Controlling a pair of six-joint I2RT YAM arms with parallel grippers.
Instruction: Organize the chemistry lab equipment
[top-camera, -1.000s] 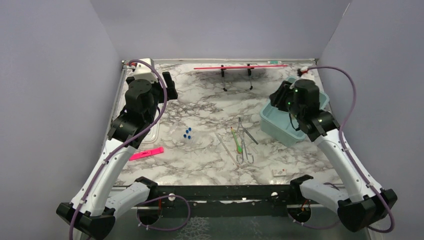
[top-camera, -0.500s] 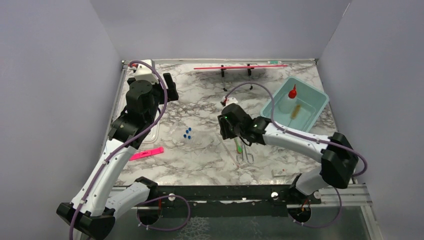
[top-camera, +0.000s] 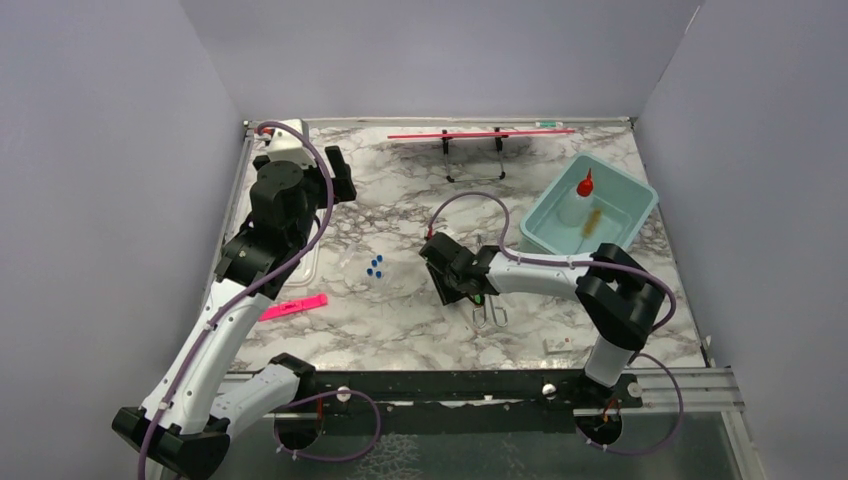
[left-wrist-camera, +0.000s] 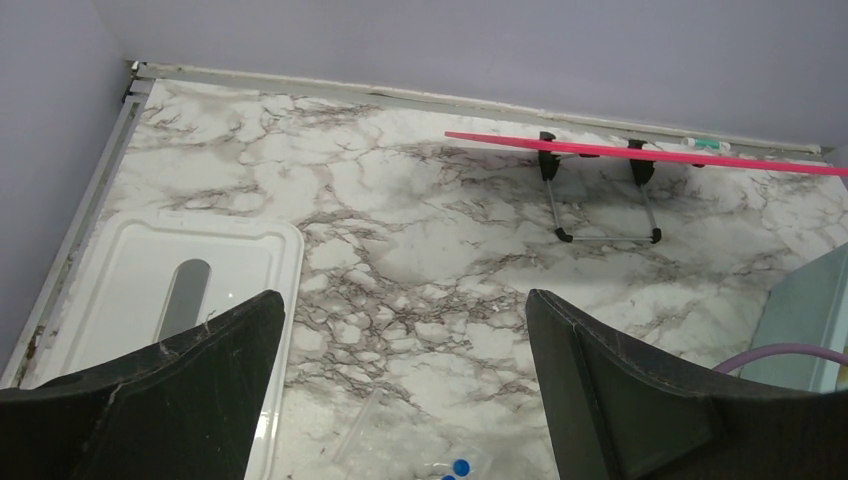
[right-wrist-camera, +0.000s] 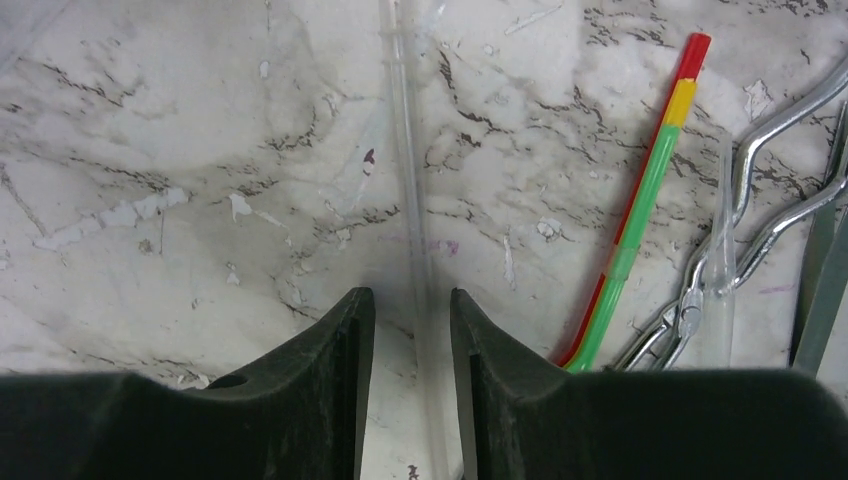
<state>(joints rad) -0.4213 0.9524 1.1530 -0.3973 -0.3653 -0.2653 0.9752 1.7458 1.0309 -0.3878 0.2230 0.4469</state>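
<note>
Right pincer (right-wrist-camera: 410, 295) low over white marble counter (right-wrist-camera: 150, 130), fingers narrowly apart astride thin clear rod (right-wrist-camera: 404, 150) lying flat, not visibly clamped. Green-handled tool (right-wrist-camera: 640, 200) and metal scissor-like forceps (right-wrist-camera: 780, 190) lie just beside the rod. Left pincer (left-wrist-camera: 403, 300) gapes wide, empty, above the counter's far-left side.

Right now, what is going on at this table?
The right gripper is down at the table, its fingers straddling the thin rod without clamping it yet. The green-handled tool and metal forceps lie beside it. The squeeze bottle and brush already lie in the teal bin. The left gripper hangs open at the back left, holding nothing.
</note>
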